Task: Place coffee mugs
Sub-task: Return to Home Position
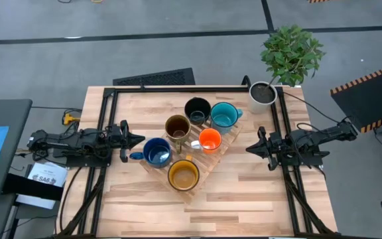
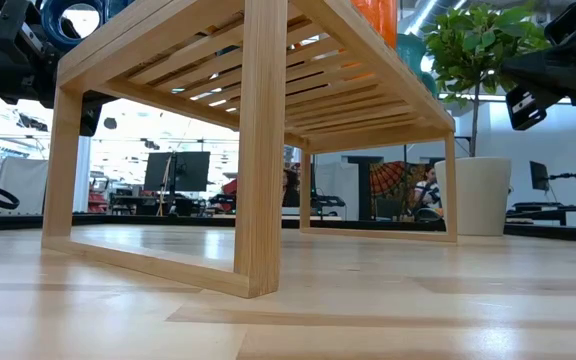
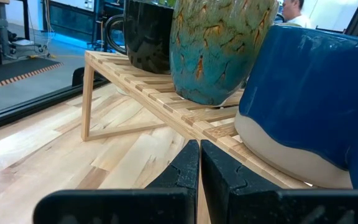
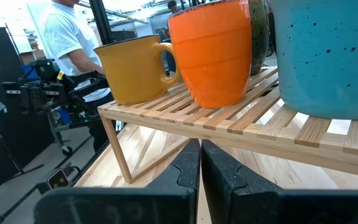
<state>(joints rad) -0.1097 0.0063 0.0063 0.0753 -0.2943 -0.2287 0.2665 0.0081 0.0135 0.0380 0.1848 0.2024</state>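
Six round handled mugs (image 1: 183, 175) on slatted wooden shelf (image 1: 212, 159), mid-tabletop (image 1: 257, 199).
Left hand (image 1: 138, 140) beside dark blue mug (image 1: 156, 153), right hand (image 1: 249, 149) facing orange mug (image 1: 209, 139); both pinched closed, empty.

Grey floor (image 1: 178, 26); dark screen (image 2: 176, 170) behind, bright daylight

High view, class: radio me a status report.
Left gripper and right gripper shut, empty, either side. Six coloured ceramic mugs on slatted wooden shelf. Nothing blocking either arm.
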